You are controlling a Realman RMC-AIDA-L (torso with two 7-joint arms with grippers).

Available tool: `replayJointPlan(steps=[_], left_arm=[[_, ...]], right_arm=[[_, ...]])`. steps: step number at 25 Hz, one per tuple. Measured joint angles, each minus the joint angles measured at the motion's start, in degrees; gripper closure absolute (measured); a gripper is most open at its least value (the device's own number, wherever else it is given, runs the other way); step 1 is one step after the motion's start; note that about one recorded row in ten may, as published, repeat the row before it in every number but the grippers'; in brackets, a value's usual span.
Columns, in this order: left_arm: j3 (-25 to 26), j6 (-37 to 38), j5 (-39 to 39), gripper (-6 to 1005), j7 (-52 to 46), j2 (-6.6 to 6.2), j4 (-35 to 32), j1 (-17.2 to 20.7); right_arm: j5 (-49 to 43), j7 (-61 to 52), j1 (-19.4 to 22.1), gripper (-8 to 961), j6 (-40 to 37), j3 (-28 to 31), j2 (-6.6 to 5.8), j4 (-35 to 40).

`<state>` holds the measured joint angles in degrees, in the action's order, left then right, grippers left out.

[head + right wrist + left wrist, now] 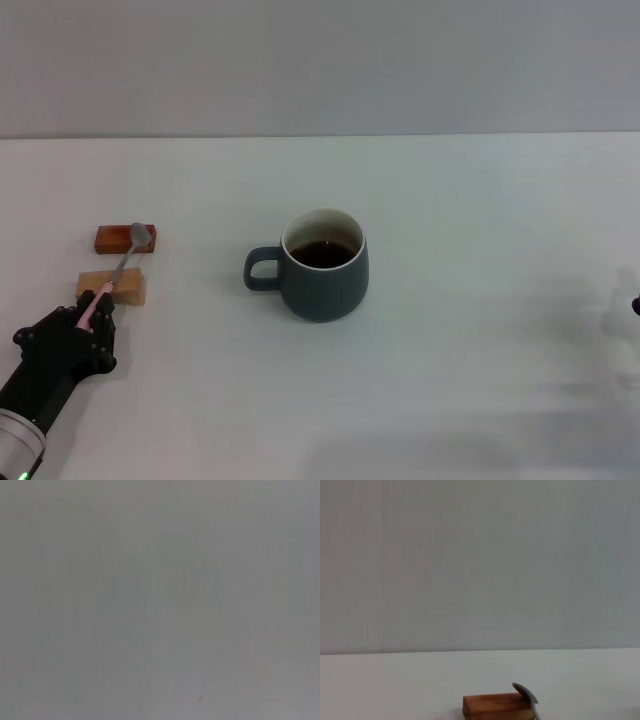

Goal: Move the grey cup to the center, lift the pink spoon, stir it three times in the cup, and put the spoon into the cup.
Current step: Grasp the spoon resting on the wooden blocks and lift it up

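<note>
The grey cup (pixel 322 268) stands upright near the table's middle, handle toward my left side, dark liquid inside. At the far left the pink spoon (pixel 118 268) lies slanted, its metal bowl (pixel 526 694) resting on a reddish-brown block (pixel 125 239) and its neck crossing a tan wooden block (pixel 112 287). My left gripper (pixel 97 305) sits at the near-left, closing on the spoon's pink handle end, well left of the cup. Only a dark sliver of my right gripper (pixel 635 304) shows at the right edge.
The reddish-brown block (pixel 495 705) also shows low in the left wrist view before a grey wall. The right wrist view shows only a plain grey surface. White tabletop (pixel 480 380) stretches around the cup.
</note>
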<state>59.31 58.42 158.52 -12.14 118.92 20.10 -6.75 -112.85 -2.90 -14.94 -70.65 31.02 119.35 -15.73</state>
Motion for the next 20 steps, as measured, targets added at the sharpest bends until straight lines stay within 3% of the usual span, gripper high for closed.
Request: replayJointPlan(steps=[6, 20], left_arm=[[-0.21, 0.09, 0.0, 837, 0.01, -0.02, 0.35, -0.24], [-0.51, 0.08, 0.05, 847, 0.01, -0.36, 3.01, 0.64]], right_arm=[[0.0, 0.0, -0.05, 955, 0.03, 0.0, 0.0, 0.01], [0.0, 0.0, -0.18, 955, 0.25, 0.0, 0.0, 0.35]])
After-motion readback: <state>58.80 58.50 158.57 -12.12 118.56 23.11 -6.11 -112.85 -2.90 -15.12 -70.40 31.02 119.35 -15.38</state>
